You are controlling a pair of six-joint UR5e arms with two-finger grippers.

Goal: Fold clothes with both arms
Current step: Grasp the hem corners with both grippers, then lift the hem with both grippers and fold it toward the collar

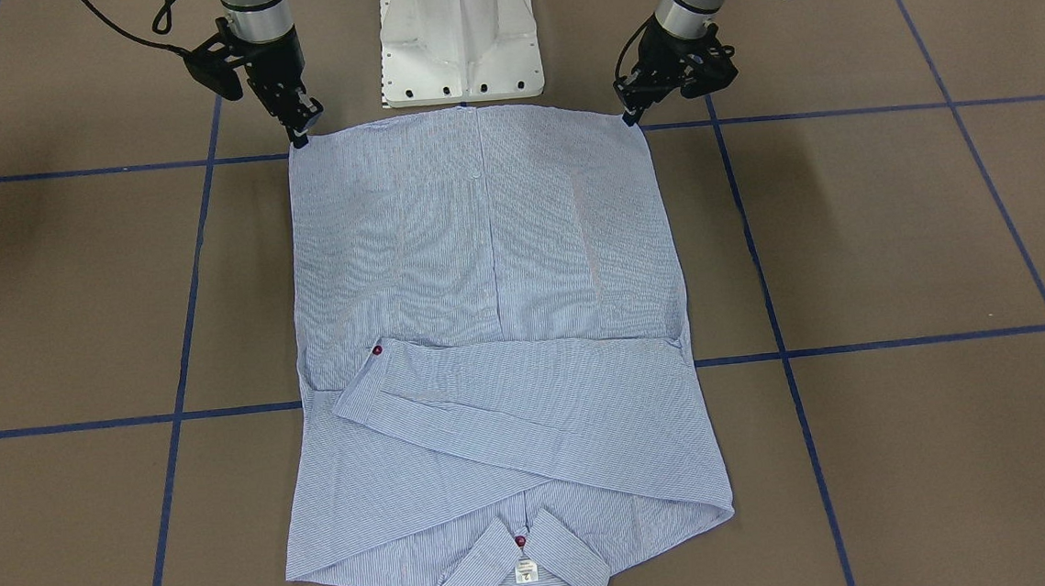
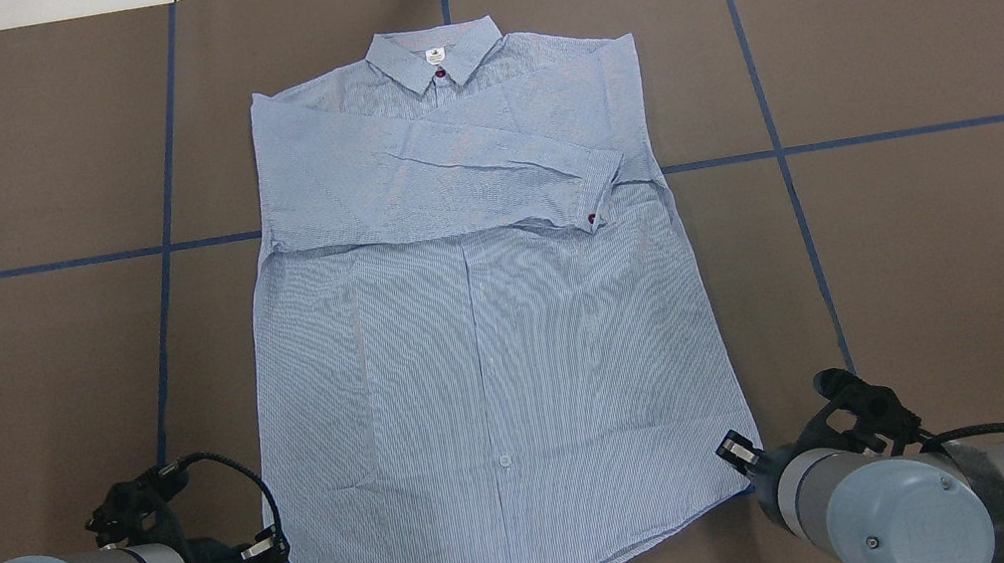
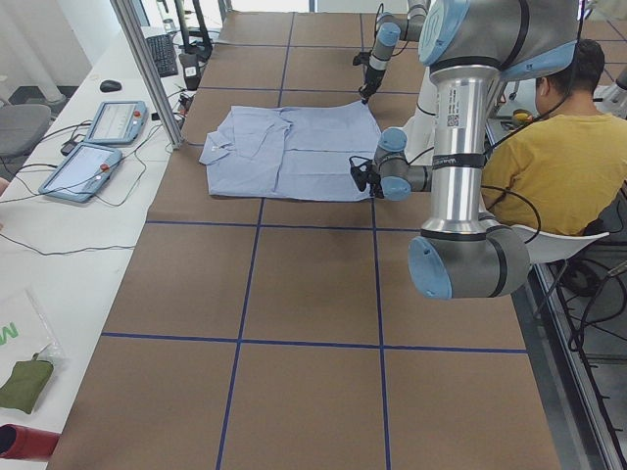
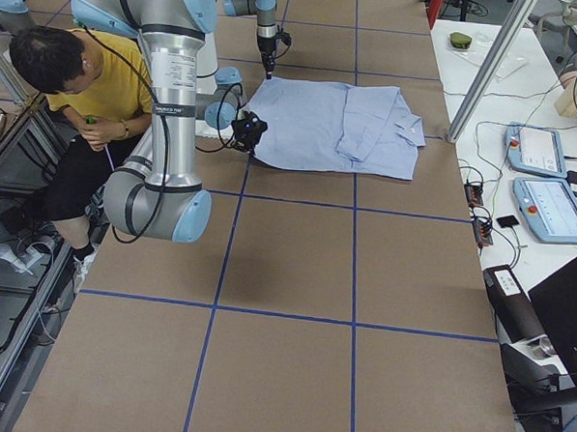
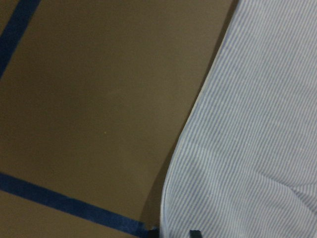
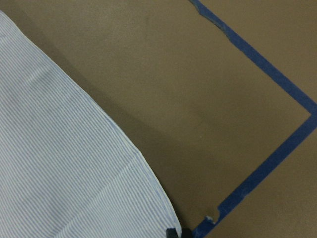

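Striped shirt (image 1: 482, 241) on roomy table (image 1: 895, 230); right hand (image 1: 298, 139) tight on hem corner (image 1: 294, 149), hold of left hand (image 1: 628, 118) unclear

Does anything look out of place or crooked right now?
Nothing serious. The shirt lies flat, both sleeves folded across the chest; the top sleeve runs at a slant, its cuff near the side edge. The left gripper and right gripper sit at the hem corners.

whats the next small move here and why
Probably lift both hem corners together toward the collar: left gripper and right gripper each sit at a hem corner of the shirt, sleeves lie folded across the chest, lower half flat. The right grips it; I cannot tell if the left does yet.
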